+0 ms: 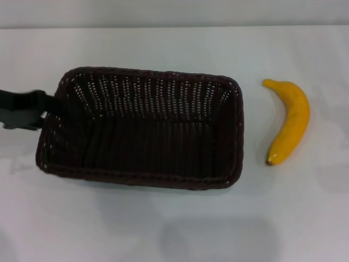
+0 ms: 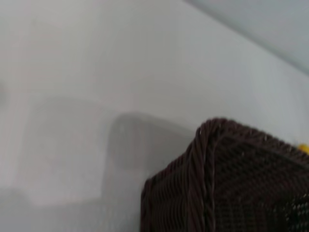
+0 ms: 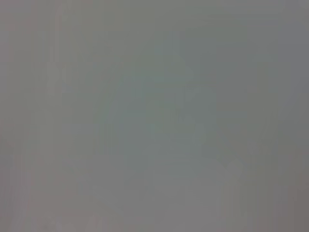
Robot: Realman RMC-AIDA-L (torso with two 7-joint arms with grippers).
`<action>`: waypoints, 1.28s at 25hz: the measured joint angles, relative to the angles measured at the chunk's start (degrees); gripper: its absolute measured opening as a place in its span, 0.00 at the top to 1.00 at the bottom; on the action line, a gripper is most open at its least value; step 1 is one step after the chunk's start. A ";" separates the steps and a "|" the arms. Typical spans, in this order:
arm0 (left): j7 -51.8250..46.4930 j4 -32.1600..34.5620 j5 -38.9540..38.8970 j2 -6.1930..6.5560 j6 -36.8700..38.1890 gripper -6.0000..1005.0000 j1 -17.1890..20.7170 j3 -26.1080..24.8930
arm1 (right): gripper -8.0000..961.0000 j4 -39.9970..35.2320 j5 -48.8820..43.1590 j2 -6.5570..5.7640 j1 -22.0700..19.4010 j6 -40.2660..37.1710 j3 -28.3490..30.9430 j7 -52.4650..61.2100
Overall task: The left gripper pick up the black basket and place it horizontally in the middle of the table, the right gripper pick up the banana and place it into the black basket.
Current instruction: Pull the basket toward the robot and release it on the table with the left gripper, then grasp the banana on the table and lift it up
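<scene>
The black basket (image 1: 147, 142) lies lengthwise across the middle of the white table (image 1: 163, 229) and is empty. My left gripper (image 1: 59, 106), a flat black finger piece coming in from the left edge, is opening over the basket's left rim. The left wrist view shows a corner of the basket (image 2: 231, 183) close up. The banana (image 1: 290, 120) lies on the table just right of the basket, apart from it, with its dark tip toward me. A sliver of the banana (image 2: 304, 148) shows past the basket in the left wrist view. My right gripper is out of view.
The table's far edge (image 1: 174, 26) meets a grey wall at the back. The right wrist view shows only a plain grey surface.
</scene>
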 joint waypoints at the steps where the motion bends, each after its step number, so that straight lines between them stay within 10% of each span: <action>1: 0.34 -0.19 -0.45 0.46 -0.38 0.44 0.11 -1.23 | 0.26 -0.61 -0.60 -0.06 -0.24 -0.19 -0.04 1.22; 9: 11.42 -0.49 -6.15 3.37 -0.73 0.27 3.43 -11.91 | 0.27 -19.87 -17.76 -1.81 -3.30 -6.73 0.15 31.78; 17: 35.02 -3.84 -24.99 0.58 4.62 0.11 11.63 -21.13 | 0.22 -44.46 -49.58 -3.59 -0.03 -7.41 -0.60 70.24; 25: 59.37 -15.33 -44.93 -1.73 5.13 0.11 17.65 -26.36 | 0.10 -60.31 -86.58 -3.01 11.44 6.44 -7.16 100.68; 32: 74.79 -23.79 -48.62 -2.92 5.19 0.11 19.23 -27.07 | 0.09 -57.64 -100.95 0.42 23.04 14.47 -12.52 109.93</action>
